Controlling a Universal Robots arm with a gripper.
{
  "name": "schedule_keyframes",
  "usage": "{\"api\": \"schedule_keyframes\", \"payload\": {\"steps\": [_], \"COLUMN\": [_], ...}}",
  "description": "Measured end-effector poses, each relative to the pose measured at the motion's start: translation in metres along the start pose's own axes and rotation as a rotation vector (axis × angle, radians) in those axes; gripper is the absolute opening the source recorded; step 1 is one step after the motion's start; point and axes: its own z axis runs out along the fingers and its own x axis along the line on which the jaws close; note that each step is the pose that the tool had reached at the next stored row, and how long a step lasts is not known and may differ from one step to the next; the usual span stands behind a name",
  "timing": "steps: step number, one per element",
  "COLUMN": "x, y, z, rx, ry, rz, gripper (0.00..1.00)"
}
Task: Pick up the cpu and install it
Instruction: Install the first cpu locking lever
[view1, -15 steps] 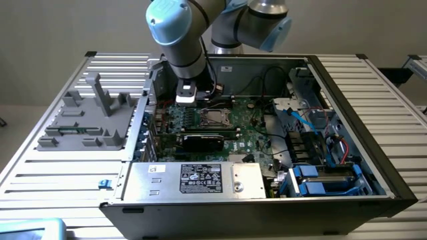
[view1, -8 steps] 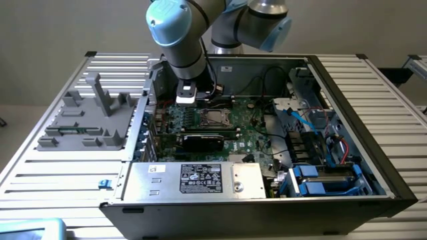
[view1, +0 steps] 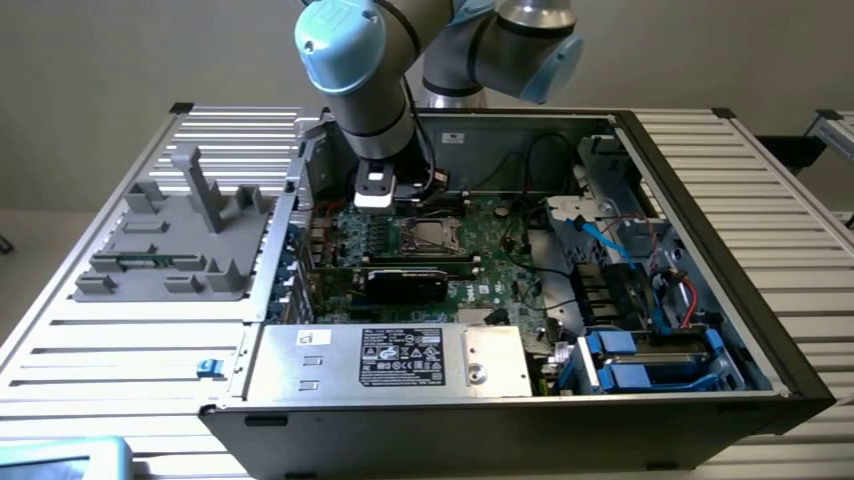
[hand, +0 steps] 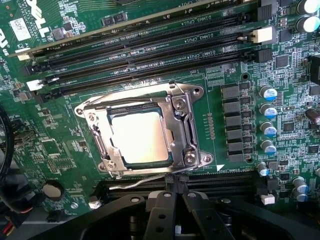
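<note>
The cpu (hand: 139, 136) is seen seated in the socket frame (hand: 186, 125) on the motherboard (hand: 55, 150). The hand (hand: 173, 197), pressed together and empty, hangs just beside the socket. The chip is judged light, stiff, fragile, best gripped by its edges.

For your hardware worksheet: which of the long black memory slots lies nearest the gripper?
The memory slot just beside the gripper, on the near side of the cpu socket; the others lie beyond it.

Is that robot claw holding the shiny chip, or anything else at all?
Nothing is held. The gripper is shut and empty, while the cpu sits in its socket on the motherboard.
</note>
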Motion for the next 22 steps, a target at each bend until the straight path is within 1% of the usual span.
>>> {"api": "schedule_keyframes", "payload": {"steps": [15,22], "x": [0.0025,0.0056], "y": [0.0007,0.0002], "z": [0.0021,0.0029], "rx": [-0.0046,-0.0063], "ry": [0.0039,0.0049], "rz": [-0.002,-0.003], "gripper": [0.11,0.11]}}
